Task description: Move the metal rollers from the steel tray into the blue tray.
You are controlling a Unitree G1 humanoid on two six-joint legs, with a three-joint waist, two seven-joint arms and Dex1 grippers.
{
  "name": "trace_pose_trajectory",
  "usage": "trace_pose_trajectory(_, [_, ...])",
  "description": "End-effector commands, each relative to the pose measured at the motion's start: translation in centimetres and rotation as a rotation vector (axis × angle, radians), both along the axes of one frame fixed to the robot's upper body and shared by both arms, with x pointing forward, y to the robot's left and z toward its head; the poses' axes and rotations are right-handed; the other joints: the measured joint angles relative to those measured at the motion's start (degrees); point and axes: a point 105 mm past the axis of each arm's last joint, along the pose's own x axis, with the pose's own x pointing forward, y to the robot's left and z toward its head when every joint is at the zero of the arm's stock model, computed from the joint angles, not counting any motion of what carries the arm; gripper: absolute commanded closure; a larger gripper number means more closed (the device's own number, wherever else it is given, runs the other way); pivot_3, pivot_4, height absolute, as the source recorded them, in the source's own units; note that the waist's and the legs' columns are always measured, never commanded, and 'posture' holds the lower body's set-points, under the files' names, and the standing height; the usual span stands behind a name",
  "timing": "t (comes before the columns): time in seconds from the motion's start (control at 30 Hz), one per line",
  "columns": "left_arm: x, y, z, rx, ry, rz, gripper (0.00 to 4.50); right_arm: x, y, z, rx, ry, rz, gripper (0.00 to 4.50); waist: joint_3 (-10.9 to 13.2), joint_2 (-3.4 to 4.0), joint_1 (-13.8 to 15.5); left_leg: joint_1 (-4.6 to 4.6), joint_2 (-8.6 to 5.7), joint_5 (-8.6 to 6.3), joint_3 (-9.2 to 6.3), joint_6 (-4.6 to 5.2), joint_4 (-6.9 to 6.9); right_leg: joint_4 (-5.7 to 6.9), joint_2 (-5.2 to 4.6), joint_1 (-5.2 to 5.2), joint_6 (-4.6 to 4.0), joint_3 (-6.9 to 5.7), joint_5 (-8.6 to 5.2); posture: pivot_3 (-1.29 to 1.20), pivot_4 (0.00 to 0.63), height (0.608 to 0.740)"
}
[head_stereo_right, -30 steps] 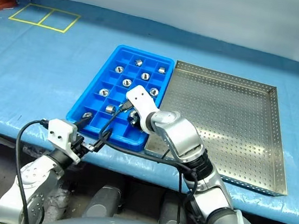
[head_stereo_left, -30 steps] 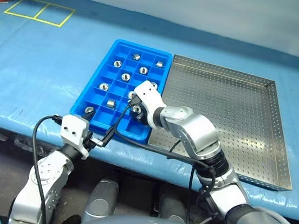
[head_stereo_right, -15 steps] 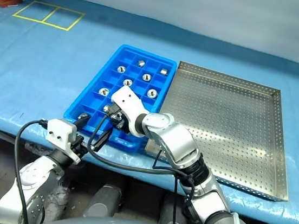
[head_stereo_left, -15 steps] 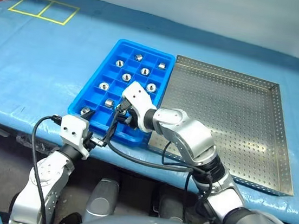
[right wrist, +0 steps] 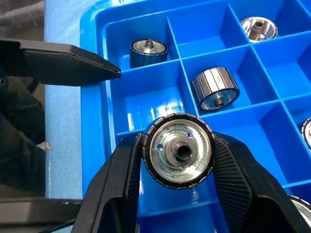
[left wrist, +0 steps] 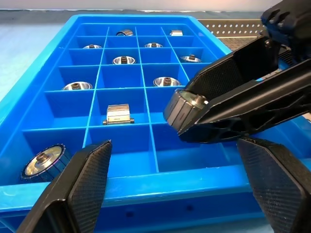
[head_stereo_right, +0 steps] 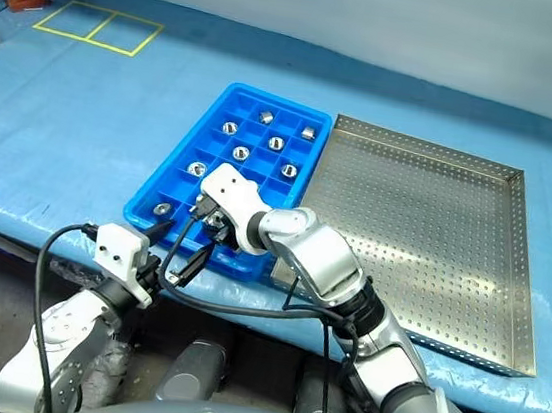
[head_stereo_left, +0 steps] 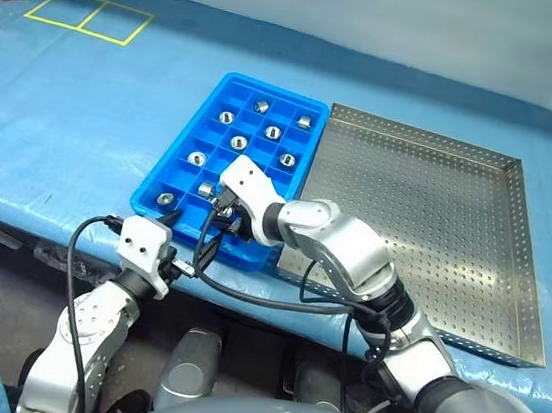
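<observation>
**Steel roller, held over blue tray, near row**

Steel roller [right wrist: 178, 150]: one item, clamped by its knurled rim between my right gripper [head_stereo_left: 224, 203] fingers, above an empty compartment of the blue tray [head_stereo_left: 158, 182]. I judge it dense, rigid and slick; the rim is the place to pinch it. Other metal rollers [head_stereo_left: 238, 143] already sit singly in the tray's cells. Steel tray [head_stereo_left: 514, 236] just beside it looks emptied. Left gripper [left wrist: 170, 194] hangs wide apart, holding nothing, at the tray's near wall, close enough to crowd the drop.
</observation>
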Motion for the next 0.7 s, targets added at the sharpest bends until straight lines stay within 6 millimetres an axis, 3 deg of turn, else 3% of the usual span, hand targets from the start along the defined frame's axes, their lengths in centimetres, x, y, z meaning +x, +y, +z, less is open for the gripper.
trace_pose_trajectory(0.03, [-0.1,-0.6,1.4,-0.039,-0.055,-0.025,0.0,-1.0,-0.5,-3.3,-0.098,0.107,0.016,2.71,0.0,0.03,0.1,0.02,0.0,0.0,0.02,0.0,0.0,0.0,0.0,0.01,0.0,0.01,0.0,0.38,0.15,0.74])
trace_pose_trajectory(0.13, [-0.2,-0.6,1.3,-0.038,-0.047,-0.036,0.0,-1.1,-0.5,-3.5,-0.102,0.119,0.017,2.71,-0.1,0.1,0.2,0.07,0.0,0.0,0.02,-0.01,0.0,0.02,0.0,0.04,0.0,0.01,0.0,0.38,0.15,0.74])
trace_pose_trajectory(0.27, [-0.3,-0.4,1.2,-0.028,-0.042,-0.037,0.0,-1.1,-0.4,-3.5,-0.099,0.126,0.014,1.36,-0.2,0.23,0.3,0.1,0.01,-0.01,0.02,-0.01,0.0,0.02,0.0,0.04,0.0,0.01,0.0,0.38,0.15,0.74])
trace_pose_trajectory(0.43, [-0.3,-0.6,1.2,-0.024,-0.04,-0.057,0.0,-1.0,-0.1,-2.7,-0.06,0.12,0.0,0.01,-0.2,0.29,0.5,0.1,0.01,-0.01,0.03,-0.02,0.0,0.01,-0.01,0.03,0.0,0.02,0.0,0.38,0.15,0.74])
trace_pose_trajectory(0.57, [-0.3,-0.9,1.2,-0.022,-0.039,-0.083,0.0,-0.9,-0.2,-1.4,-0.005,0.082,-0.016,0.01,-0.2,0.29,0.4,0.09,0.01,-0.01,0.03,-0.02,0.0,0.01,0.0,0.02,0.0,0.02,-0.01,0.35,0.15,0.74])
trace_pose_trajectory(0.7, [-0.1,-1.5,1.3,-0.021,-0.037,-0.134,0.0,-0.3,-0.9,1.4,0.14,-0.05,-0.092,0.01,-0.2,0.26,0.5,-0.05,0.0,-0.02,0.02,-0.04,0.04,-0.03,-0.01,-0.04,0.0,0.01,-0.01,0.32,0.15,0.74])
